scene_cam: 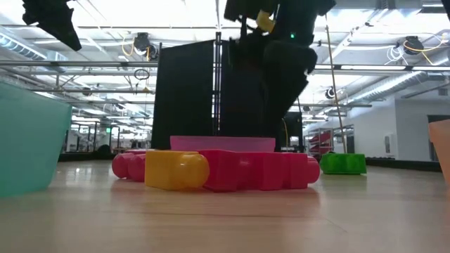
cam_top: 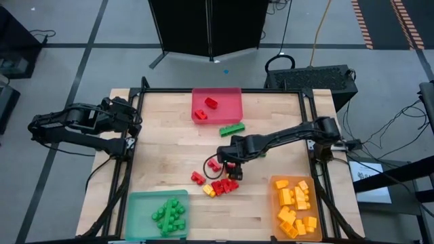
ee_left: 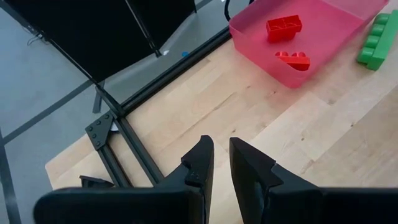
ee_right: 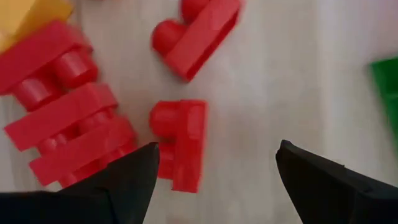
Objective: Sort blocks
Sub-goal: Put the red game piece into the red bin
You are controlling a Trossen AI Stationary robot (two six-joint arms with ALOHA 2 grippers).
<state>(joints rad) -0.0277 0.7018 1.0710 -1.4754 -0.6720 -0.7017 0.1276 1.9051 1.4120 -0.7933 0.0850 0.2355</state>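
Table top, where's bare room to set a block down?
Bare wood lies between the red tray and the green tray, on the left half. Crowded: the red blocks under the open right hand, between the green and orange trays.

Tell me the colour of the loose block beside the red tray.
Green; the high view shows it best, just off the red tray.
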